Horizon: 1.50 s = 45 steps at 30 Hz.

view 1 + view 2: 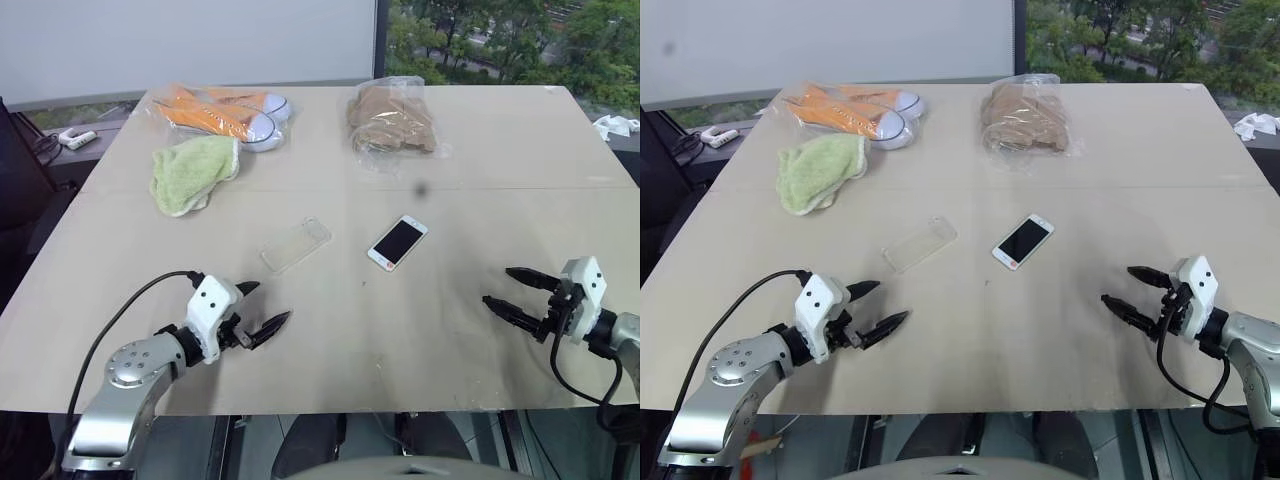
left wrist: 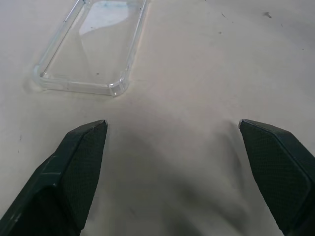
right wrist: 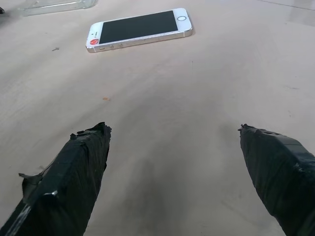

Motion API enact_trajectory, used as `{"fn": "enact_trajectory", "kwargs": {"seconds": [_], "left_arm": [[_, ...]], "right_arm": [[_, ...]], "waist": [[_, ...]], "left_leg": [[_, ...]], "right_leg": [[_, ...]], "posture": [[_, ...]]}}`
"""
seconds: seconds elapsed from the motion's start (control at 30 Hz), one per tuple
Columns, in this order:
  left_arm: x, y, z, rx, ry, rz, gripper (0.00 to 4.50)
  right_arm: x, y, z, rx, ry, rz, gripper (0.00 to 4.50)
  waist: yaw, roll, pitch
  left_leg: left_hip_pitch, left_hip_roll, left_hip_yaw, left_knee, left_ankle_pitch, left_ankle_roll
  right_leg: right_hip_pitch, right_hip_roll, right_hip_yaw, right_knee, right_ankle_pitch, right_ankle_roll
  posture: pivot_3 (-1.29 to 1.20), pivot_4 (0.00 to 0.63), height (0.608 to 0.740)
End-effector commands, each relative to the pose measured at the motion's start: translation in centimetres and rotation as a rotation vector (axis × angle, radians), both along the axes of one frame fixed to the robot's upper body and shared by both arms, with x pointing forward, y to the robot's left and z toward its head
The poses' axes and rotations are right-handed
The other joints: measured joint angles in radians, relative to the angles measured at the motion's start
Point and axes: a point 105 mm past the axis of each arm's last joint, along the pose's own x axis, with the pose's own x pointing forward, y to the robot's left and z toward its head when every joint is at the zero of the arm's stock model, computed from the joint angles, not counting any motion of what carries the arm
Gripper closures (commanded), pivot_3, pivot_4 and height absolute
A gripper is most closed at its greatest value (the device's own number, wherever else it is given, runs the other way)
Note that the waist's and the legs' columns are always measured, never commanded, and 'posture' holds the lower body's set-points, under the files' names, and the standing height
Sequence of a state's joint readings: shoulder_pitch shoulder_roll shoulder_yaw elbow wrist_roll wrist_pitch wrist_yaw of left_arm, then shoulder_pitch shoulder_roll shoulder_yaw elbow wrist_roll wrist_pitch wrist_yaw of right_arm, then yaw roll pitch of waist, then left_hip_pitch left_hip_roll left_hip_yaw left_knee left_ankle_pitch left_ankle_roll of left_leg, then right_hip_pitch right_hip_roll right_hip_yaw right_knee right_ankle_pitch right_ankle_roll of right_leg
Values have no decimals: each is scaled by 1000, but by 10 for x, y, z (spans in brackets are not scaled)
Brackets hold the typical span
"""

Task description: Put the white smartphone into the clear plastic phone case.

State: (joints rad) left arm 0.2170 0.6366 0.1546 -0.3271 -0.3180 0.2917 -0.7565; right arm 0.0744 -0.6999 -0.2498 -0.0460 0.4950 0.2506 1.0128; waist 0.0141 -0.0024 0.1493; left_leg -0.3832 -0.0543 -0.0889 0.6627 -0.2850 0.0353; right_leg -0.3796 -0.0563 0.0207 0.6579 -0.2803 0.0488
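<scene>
The white smartphone (image 1: 397, 242) lies flat and screen-up near the middle of the table, a red sticker at its near end; it also shows ahead of my right fingers (image 3: 138, 29). The clear plastic phone case (image 1: 296, 245) lies empty just to the phone's left, a short way beyond my left fingers (image 2: 93, 44). My left gripper (image 1: 262, 310) hovers open over the table's near left part, short of the case. My right gripper (image 1: 508, 290) is open over the near right part, well to the right of the phone. Neither holds anything.
At the back of the table (image 1: 450, 340) lie a green cloth (image 1: 192, 172), a clear bag of orange and white shoes (image 1: 225, 113) and a clear bag of brown stuff (image 1: 392, 122). The table's front edge runs nearer me than both grippers.
</scene>
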Motion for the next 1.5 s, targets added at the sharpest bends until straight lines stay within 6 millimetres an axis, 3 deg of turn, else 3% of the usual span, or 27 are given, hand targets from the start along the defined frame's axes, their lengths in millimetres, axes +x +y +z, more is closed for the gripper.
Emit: {"fn": "enact_trajectory", "kwargs": {"seconds": [0.03, 0.77, 0.93, 1.07, 1.23, 1.5], "left_arm": [[1, -3, 12, -7, -48, -25, 93], [2, -9, 18, -77, -52, -68, 93], [24, -16, 31, -119, -102, -55, 93], [44, -29, 34, -131, -139, -44, 93], [63, -36, 20, -75, -110, -14, 93], [68, -23, -11, 9, 44, 44, 93]], "right_arm": [[1, -1, 15, -9, -64, 3, 0], [-1, 1, 16, -19, -80, 26, 0], [-9, 16, 29, 22, -107, 122, 0], [-17, 33, 55, 96, -223, 225, 0], [-19, 51, 74, 149, -258, 277, 0], [-19, 52, 77, 157, -280, 257, 0]], "waist": [[0, 0, 0], [0, 0, 0], [2, 0, 0], [-2, 0, 0], [-2, 0, 0], [0, -1, 0]], "left_leg": [[0, 0, 0, 0, 0, 0], [0, 0, 0, 0, 0, 0], [0, 0, 0, 0, 0, 0], [0, 0, 0, 1, 0, 0], [0, 0, 0, 1, 3, -4], [0, 0, 0, 1, 3, -4]], "right_leg": [[0, 0, 0, 0, 0, 0], [0, 0, 0, 0, 0, 0], [0, 0, -1, 0, 0, 0], [0, 0, -1, 1, 0, 0], [0, 1, 0, 1, 0, 0], [0, 1, 0, 1, 0, 0]], "posture": [[0, 150, 740], [0, 150, 740], [0, 150, 740], [0, 150, 740], [0, 150, 740], [0, 150, 740]]}}
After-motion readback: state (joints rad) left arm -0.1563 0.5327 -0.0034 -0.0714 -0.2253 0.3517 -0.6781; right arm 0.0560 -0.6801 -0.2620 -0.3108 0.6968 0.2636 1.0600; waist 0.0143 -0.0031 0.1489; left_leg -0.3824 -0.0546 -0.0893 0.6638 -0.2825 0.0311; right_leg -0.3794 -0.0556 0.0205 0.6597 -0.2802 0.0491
